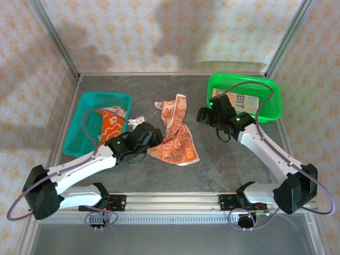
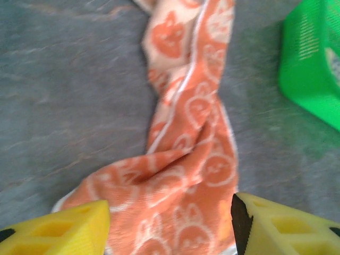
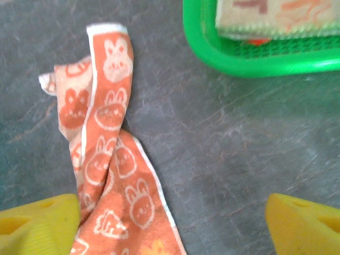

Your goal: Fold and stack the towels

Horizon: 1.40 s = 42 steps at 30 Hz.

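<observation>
Top external view: left claw (image 1: 150, 139), jaws apart, set at near-left edge of crumpled orange towel (image 1: 174, 133) lying on dark counter (image 1: 228, 159). Right claw (image 1: 206, 116), likewise apart, off the same towel's right side and just beside green basket (image 1: 239, 77). To left of left claw: teal basket (image 1: 103, 95), holding second orange towel (image 1: 112, 124), bunched. Just beyond right claw, inside green basket: cream towel (image 1: 241, 101), folded flat, lettering partly hidden by the arm. Left wrist view: left claw (image 2: 170, 228) spread wide, yellow fingers (image 2: 58, 231) either side of orange towel (image 2: 186, 159), cloth not pinched; towel twisted, running straight ahead from between the fingers; green basket (image 2: 313, 64) ahead to the right. Right wrist view: right claw (image 3: 170, 228) spread wide over bare counter; left finger (image 3: 37, 223) at edge of orange towel (image 3: 109, 159), contact not discernible; towel stretching ahead to the left; green basket (image 3: 239, 61) ahead to the right, cream towel (image 3: 276, 16) inside, orange sliver under its near edge.
</observation>
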Motion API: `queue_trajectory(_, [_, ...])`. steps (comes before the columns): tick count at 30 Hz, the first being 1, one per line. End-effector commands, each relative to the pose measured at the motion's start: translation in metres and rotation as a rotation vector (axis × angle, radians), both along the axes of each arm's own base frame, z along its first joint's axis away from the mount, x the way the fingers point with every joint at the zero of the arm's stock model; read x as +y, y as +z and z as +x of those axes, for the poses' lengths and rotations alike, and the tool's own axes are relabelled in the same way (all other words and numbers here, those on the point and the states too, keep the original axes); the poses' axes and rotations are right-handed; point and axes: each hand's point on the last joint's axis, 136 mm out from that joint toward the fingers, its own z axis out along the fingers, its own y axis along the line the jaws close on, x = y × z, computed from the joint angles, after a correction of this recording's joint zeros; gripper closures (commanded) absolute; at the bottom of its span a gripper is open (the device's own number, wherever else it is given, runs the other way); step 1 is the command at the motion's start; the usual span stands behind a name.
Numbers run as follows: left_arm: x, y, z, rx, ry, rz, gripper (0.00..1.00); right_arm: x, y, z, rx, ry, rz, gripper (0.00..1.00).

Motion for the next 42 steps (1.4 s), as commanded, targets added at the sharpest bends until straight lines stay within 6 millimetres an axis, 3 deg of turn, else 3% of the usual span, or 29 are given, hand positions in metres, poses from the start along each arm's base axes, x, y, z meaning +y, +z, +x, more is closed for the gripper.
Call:
queue_trajectory(1, [0.019,0.001,-0.002,-0.026,0.060,0.016,0.38,0.016,-0.020,-0.008,0.054,0.047,0.034,0.17])
queue_trajectory(4, [0.016,-0.012,-0.004,0.008,0.012,0.056,0.38,0.026,-0.039,-0.017,0.098,0.088,0.021,0.23])
queue_trajectory(11, [0.000,-0.043,0.001,0.155,-0.124,0.140,0.42,0.047,-0.084,-0.043,0.193,0.151,0.016,0.51])
queue_trajectory(14, [-0.003,-0.060,-0.005,0.208,-0.165,0.162,0.46,0.052,-0.104,-0.058,0.234,0.178,-0.017,0.53])
queue_trajectory(18, [-0.001,-0.084,-0.017,0.260,-0.194,0.167,0.41,0.056,-0.131,-0.077,0.294,0.209,-0.046,0.55])
queue_trajectory(21, [-0.004,-0.098,-0.022,0.288,-0.213,0.156,0.35,0.060,-0.146,-0.086,0.319,0.222,-0.060,0.55])
queue_trajectory(27, [-0.004,-0.113,-0.018,0.317,-0.235,0.213,0.33,0.061,-0.170,-0.095,0.356,0.247,-0.145,0.55])
queue_trajectory(30, [-0.010,-0.112,-0.011,0.301,-0.246,0.214,0.42,0.060,-0.176,-0.096,0.367,0.244,-0.157,0.57])
queue_trajectory(32, [-0.013,-0.108,-0.006,0.284,-0.243,0.210,0.64,0.059,-0.180,-0.096,0.373,0.241,-0.161,0.63])
queue_trajectory(34, [-0.014,-0.097,0.000,0.265,-0.233,0.213,0.93,0.057,-0.183,-0.096,0.376,0.235,-0.171,0.72])
queue_trajectory(35, [-0.015,-0.091,0.002,0.253,-0.228,0.212,1.00,0.057,-0.183,-0.096,0.376,0.232,-0.174,0.75])
queue_trajectory(40, [-0.017,-0.043,0.016,0.187,-0.198,0.204,1.00,0.047,-0.182,-0.094,0.360,0.206,-0.212,0.98])
queue_trajectory(42, [-0.026,-0.029,0.020,0.172,-0.208,0.187,1.00,0.042,-0.181,-0.093,0.355,0.196,-0.236,1.00])
